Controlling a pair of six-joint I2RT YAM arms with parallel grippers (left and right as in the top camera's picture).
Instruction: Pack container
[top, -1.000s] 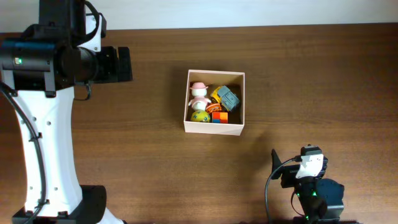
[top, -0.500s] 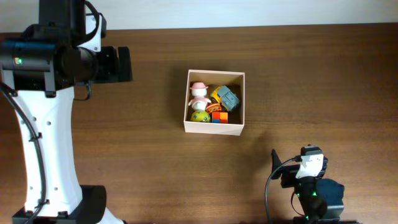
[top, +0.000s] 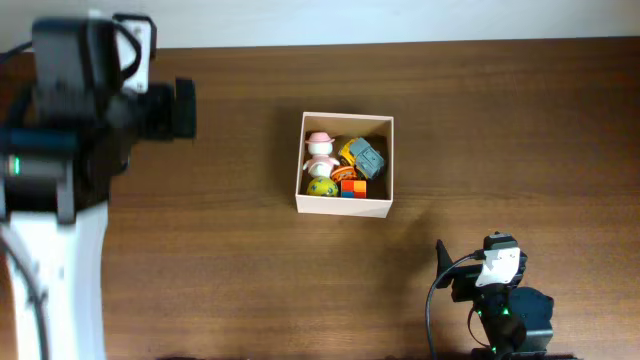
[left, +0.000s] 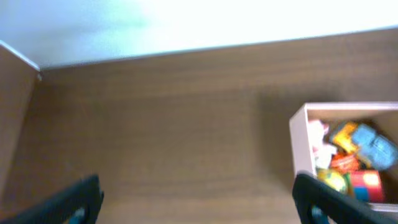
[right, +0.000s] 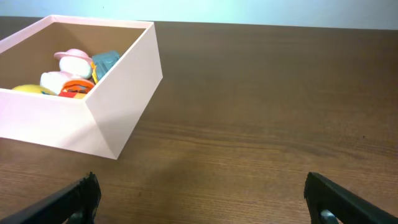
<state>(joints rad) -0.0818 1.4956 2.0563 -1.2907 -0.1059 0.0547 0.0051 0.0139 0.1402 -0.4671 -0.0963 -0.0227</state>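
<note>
The container (top: 346, 205) is a cream-white square box in the middle of the brown table. It holds several toys: a pink-and-white figure (top: 320, 153), a yellow and grey toy (top: 363, 156), a yellow ball (top: 321, 187) and a coloured cube (top: 350, 187). It also shows in the left wrist view (left: 300, 143) and in the right wrist view (right: 121, 118). My left gripper (left: 199, 202) is open and empty, well left of the box, over bare table. My right gripper (right: 202, 196) is open and empty, near the table's front right, apart from the box.
My left arm's white body (top: 50, 250) fills the left side of the table. The right arm's base (top: 500, 305) sits at the front edge. A white wall runs behind the table's far edge (left: 186, 50).
My left arm has shifted leftward and its view is blurred with motion. The right arm, the box and the toys have not moved.
</note>
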